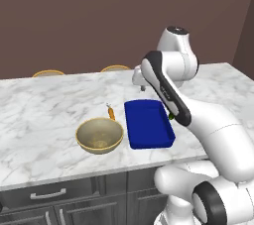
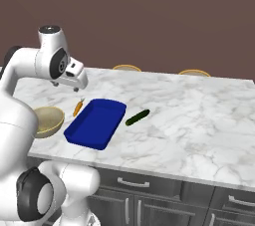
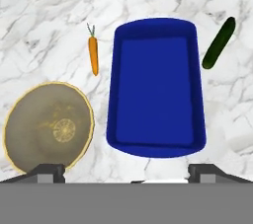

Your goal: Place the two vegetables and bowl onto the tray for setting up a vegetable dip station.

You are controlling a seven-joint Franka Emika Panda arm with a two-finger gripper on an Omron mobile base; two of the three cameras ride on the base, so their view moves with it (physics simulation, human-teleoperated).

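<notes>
Hiding cucumber [image 1: 171, 116] behind arm | bowl [image 2: 47, 121] edge cut off

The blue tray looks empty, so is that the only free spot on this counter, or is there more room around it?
The tray is bare inside. Marble counter lies open beyond the cucumber, and open again left of the bowl. It is tighter between bowl and tray, where the carrot lies. The open gripper hangs above the tray's near end.
</notes>
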